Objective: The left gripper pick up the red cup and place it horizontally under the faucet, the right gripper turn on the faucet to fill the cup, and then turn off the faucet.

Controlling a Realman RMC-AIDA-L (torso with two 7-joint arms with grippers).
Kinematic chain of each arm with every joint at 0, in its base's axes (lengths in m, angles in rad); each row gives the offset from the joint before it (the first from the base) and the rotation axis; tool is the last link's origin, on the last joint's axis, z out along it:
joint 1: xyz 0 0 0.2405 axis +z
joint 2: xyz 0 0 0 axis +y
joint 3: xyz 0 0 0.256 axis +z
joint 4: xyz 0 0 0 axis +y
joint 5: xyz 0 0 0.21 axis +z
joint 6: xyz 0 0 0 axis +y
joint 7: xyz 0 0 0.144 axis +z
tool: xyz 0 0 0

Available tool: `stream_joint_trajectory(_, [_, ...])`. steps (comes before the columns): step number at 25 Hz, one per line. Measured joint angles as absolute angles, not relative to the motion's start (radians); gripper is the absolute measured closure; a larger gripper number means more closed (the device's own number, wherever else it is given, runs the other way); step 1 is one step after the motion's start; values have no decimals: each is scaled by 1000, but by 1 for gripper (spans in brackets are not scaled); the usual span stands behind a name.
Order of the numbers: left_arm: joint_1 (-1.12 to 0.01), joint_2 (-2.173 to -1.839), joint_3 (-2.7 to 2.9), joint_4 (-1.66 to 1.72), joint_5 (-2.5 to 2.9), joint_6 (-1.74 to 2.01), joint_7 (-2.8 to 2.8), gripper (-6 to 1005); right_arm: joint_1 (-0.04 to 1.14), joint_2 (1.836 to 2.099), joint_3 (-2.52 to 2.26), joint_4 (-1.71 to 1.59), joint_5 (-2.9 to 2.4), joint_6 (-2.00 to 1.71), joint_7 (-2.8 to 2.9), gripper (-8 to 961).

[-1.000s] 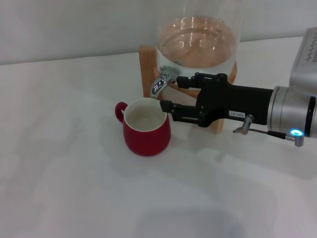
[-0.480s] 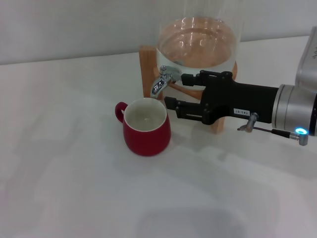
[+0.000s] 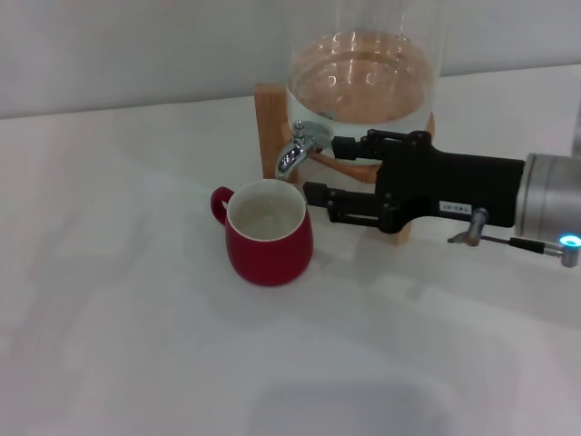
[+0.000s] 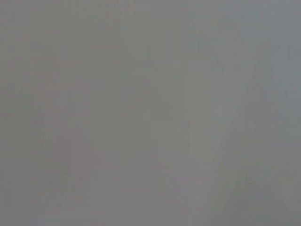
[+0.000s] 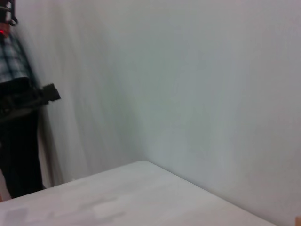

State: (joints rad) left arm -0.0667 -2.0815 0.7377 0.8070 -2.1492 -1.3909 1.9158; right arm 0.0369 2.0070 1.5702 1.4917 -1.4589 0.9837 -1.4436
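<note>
The red cup (image 3: 269, 238) stands upright on the white table, its handle toward the left and its white inside showing. Its rim sits just below the spout of the chrome faucet (image 3: 298, 148), which is fitted to the glass dispenser (image 3: 363, 77). My right gripper (image 3: 324, 170) reaches in from the right, open, with the upper finger (image 3: 356, 145) level with the faucet and just to the right of it. The lower finger (image 3: 340, 202) lies beside the cup's rim. Nothing is held between them. The left gripper is out of view, and the left wrist view shows only grey.
The dispenser rests on a wooden stand (image 3: 270, 113) at the back of the white table (image 3: 136, 300). In the right wrist view a pale wall (image 5: 188, 84), a table edge and a dark figure (image 5: 19, 117) at the side appear.
My right gripper has drawn back to the right, a little away from the faucet and the cup. The cup has not moved.
</note>
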Motion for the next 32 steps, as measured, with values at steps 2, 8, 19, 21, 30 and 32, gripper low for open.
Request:
stream_joint_trajectory(2, [-67, -2081, 738, 807, -2149, -1390, 1916, 123, 26, 2007, 1593, 1505, -1458, 1008, -1442, 232])
stream_joint_trajectory(8, [-73, -2079, 738, 807, -2149, -1381, 1882, 123, -1, 2008, 1663, 1519, -1449, 1044, -1442, 233])
stream_joint_trajectory(19, [-58, -2071, 736, 825, -2075, -1378, 1778, 124, -38, 2010, 2009, 1454, -1402, 1130, -1442, 230])
stream_joint_trajectory(21, [-54, -2073, 736, 831, -2051, -1382, 1757, 124, -24, 2009, 2063, 1419, -1397, 1135, -1443, 229])
stream_joint_trajectory(30, [-29, -2073, 712, 828, -2004, -1392, 1633, 124, 36, 2009, 2267, 1272, -1395, 1166, -1482, 225])
stream_joint_trajectory(32, [-26, -2075, 700, 818, -2001, -1391, 1586, 124, 43, 2009, 2281, 1253, -1388, 1165, -1495, 225])
